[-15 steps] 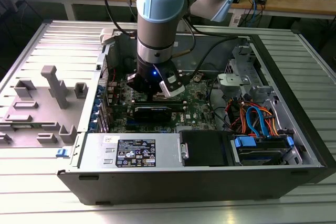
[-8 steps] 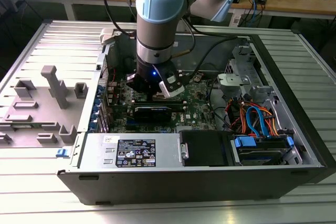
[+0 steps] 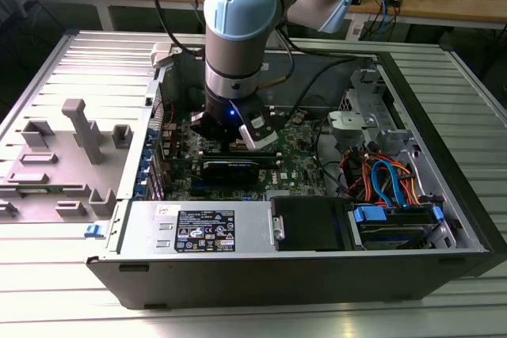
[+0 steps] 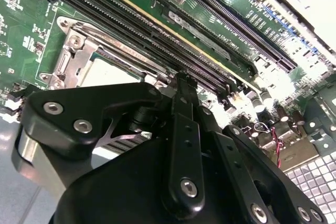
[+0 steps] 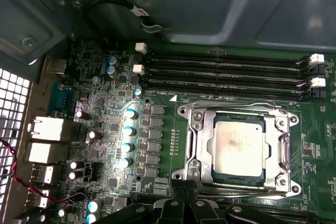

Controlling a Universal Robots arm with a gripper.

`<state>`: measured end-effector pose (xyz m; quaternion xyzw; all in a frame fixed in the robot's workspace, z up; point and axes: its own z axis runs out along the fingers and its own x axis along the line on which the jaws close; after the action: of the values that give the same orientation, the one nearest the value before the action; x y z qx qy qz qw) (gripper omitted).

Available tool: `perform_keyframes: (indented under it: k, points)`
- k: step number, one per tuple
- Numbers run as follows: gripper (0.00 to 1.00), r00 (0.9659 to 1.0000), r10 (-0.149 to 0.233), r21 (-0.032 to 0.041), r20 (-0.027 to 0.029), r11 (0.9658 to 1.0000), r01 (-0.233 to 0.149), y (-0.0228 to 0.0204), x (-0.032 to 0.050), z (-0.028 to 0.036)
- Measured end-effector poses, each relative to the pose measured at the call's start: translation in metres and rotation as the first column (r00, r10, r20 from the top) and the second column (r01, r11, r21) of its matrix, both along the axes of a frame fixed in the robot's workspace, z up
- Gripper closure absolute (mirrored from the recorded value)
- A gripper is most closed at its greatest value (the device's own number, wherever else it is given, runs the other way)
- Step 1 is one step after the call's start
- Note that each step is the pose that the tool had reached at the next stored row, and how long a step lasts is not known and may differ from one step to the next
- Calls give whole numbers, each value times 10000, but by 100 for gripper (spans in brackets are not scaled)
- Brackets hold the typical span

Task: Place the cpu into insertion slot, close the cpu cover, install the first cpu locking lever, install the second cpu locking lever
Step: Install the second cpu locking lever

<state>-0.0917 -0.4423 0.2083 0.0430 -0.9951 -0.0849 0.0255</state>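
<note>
Item: cpu (image 5: 239, 148), dull silver-grey top, seated flat in the insertion slot (image 5: 195, 129) on the motherboard (image 5: 157, 182), just beside the long memory slots (image 5: 226, 72).

Item: cpu cover (image 5: 237, 117), silver frame, lying down around the chip with its window framing the metal top; it appears closed. Whether either locking lever is latched cannot be told.

Item: tool (image 4: 181, 85), black linkage fingers drawn together to a narrow tip with nothing between them, poised low at the socket's edge. In the exterior view the arm (image 3: 238, 13) reaches down into the open computer case (image 3: 444, 140) on the tabletop (image 3: 63, 314).

Handling note, as judgement: lever work here calls for a slim closed tip, pressing down and sideways under the catch, clear of the memory slots and capacitors (image 5: 127, 129).
</note>
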Motion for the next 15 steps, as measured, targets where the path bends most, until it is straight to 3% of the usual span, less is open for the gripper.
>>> perform_keyframes:
  k: [11,15]
  points:
    - [89,10000,0,288,9,9996,0,0,-7,-47]
    - [89,10000,1,320,10,9995,-1,-1,-7,-86]
